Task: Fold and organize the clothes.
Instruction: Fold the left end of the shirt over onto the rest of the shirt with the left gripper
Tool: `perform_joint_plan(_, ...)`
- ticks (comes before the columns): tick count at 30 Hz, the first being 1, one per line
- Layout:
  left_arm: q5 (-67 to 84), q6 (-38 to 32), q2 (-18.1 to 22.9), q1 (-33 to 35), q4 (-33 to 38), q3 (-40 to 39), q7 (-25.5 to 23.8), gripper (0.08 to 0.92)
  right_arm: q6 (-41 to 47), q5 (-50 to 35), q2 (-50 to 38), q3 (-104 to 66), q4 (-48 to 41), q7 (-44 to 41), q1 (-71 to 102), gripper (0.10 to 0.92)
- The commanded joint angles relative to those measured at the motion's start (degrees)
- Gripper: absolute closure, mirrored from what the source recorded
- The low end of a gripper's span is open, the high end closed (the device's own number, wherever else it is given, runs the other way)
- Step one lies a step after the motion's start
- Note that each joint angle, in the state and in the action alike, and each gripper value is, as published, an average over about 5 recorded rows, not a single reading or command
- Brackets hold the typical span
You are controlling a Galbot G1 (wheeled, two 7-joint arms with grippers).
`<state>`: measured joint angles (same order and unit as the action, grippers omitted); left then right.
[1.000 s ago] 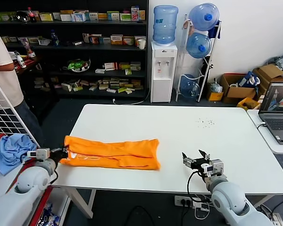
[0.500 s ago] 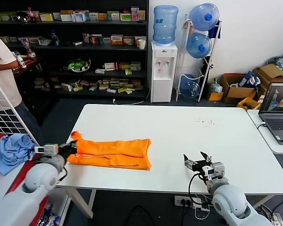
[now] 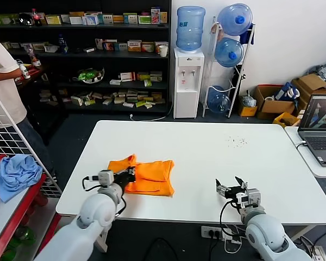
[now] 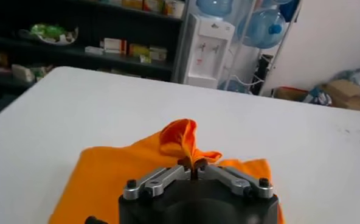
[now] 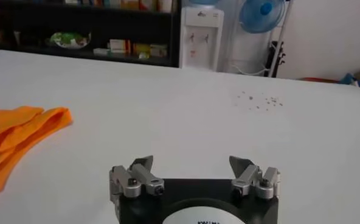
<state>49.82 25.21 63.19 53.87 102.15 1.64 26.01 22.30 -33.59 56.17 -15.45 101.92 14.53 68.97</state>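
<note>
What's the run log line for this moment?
left gripper: shut on T-shirt edge, over the shirt | right gripper: open, idle, near table front edge

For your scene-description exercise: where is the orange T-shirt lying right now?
In the head view the orange T-shirt lies bunched on the white table, left of centre near the front edge, its left end pinched in the left gripper; the right gripper waits well apart.

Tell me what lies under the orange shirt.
The shirt lies folded on the white table, one end pinched and lifted by the left gripper. Anything between its layers is covered.
</note>
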Motion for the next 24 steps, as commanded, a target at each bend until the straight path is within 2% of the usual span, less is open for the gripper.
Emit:
perform_joint_plan(1, -1.7, -0.2, 12.3, -3.5, -4.4, -5.7, 1.7, 0.89, -0.1, 0.8, 0.6, -0.1, -1.4, -0.2, 0.0, 0.203)
perform_joint_plan(5, -2.8, -0.9, 13.7, -4.1, -6.8, -5.8, 0.4, 0.89, 0.0, 0.8, 0.9, 0.1, -1.7, -0.2, -0.3, 0.203)
perform_joint_plan(9, -2.8, -0.8, 12.8, -3.8, -7.7, -5.9, -2.2, 0.871, 0.2, 0.8, 0.9, 0.2, -1.9, -0.2, -0.6, 0.203)
perform_joint_plan(13, -1.9, -2.8, 11.5, -3.0, -7.6, -5.7, -4.5, 0.771, 0.2, 0.8, 1.1, 0.4, -2.0, -0.1, -0.9, 0.203)
perform_joint_plan(19, 1.0, -7.7, 10.2, -1.7, -5.8, -3.6, -4.9, 0.598, 0.4, 0.8, 1.7, 1.0, -2.0, -0.1, -1.5, 0.203)
perform_joint_plan(24, 0.8, -7.3, 2.6, -1.0, -2.9, -1.7, -5.8, 0.459, 0.2, 1.2, 1.2, 1.2, -2.0, -0.5, -1.6, 0.203)
